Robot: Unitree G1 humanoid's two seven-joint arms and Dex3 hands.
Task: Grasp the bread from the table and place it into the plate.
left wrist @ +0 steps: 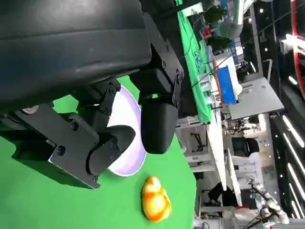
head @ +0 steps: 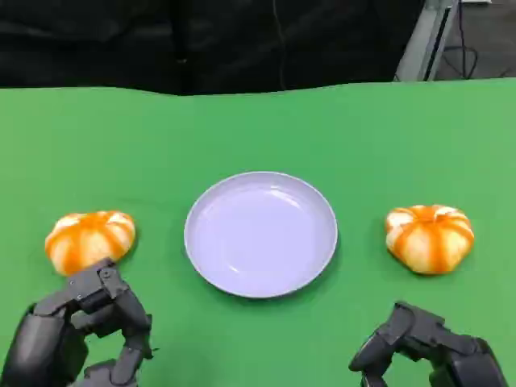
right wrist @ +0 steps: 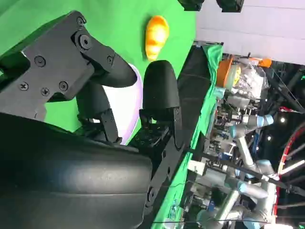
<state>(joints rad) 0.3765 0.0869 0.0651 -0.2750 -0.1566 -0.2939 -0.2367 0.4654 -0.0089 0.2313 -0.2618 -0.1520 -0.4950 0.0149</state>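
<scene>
A pale lilac plate (head: 260,234) sits in the middle of the green table. Two orange-and-white striped breads lie on either side of it: one at the left (head: 89,239), one at the right (head: 430,237). My left hand (head: 89,330) hovers just in front of the left bread, fingers apart, holding nothing. My right hand (head: 427,351) is near the front edge, well short of the right bread, also holding nothing. The left wrist view looks past my left hand (left wrist: 119,124) to the plate (left wrist: 128,152) and the right bread (left wrist: 156,199). The right wrist view looks past my right hand (right wrist: 119,90) to the plate (right wrist: 131,102) and the left bread (right wrist: 156,36).
The green tablecloth (head: 258,129) ends at a far edge against a dark backdrop. A grey metal post (head: 423,40) stands beyond the back right corner. Other tables and robot arms show far off in the wrist views.
</scene>
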